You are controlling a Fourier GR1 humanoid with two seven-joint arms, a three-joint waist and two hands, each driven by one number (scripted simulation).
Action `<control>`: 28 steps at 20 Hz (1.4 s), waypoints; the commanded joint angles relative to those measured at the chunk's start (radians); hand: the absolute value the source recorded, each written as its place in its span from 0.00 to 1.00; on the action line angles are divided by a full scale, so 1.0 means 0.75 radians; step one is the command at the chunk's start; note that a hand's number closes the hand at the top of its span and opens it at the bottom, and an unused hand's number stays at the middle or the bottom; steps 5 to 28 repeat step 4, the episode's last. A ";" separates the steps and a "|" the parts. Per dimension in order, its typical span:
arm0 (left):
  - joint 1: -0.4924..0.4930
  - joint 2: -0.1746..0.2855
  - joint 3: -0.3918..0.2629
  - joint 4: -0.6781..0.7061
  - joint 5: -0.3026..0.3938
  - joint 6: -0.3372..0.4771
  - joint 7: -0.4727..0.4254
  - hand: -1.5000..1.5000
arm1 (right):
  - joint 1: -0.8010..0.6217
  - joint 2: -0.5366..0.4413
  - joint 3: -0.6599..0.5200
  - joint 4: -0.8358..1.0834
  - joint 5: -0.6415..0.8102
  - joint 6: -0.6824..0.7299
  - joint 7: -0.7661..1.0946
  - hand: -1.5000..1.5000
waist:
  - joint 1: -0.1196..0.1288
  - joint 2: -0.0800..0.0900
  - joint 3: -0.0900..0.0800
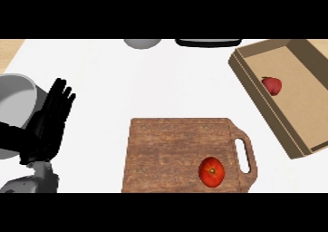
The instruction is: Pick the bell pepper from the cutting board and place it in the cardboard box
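A red bell pepper (272, 85) is seen inside the cardboard box (307, 63), against its left wall; a red tomato-like fruit (211, 171) lies on the cutting board (166, 149); the left hand (50, 120), left of the board, is held open, fingers straight; the right hand is not seen.

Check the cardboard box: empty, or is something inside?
Not empty. A small red item lies inside the cardboard box against its left wall. A similar red piece sits on the cutting board.

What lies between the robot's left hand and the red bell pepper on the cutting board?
In the head view, bare white counter, then the cutting board's own wooden surface, separate the left hand from the bell pepper. No other object lies between them.
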 commanded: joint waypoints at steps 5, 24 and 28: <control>-0.076 0.029 0.050 0.047 0.031 -0.011 0.020 0.50 | 0.133 -0.104 -0.047 0.108 -0.144 0.073 -0.157 0.00 | 0.000 0.003 0.000; -0.076 0.029 0.050 0.047 0.031 -0.011 0.020 0.50 | 0.133 -0.104 -0.047 0.108 -0.144 0.073 -0.157 0.00 | 0.000 0.003 0.000; -0.076 0.029 0.050 0.047 0.031 -0.011 0.020 0.50 | 0.133 -0.104 -0.047 0.108 -0.144 0.073 -0.157 0.00 | 0.000 0.003 0.000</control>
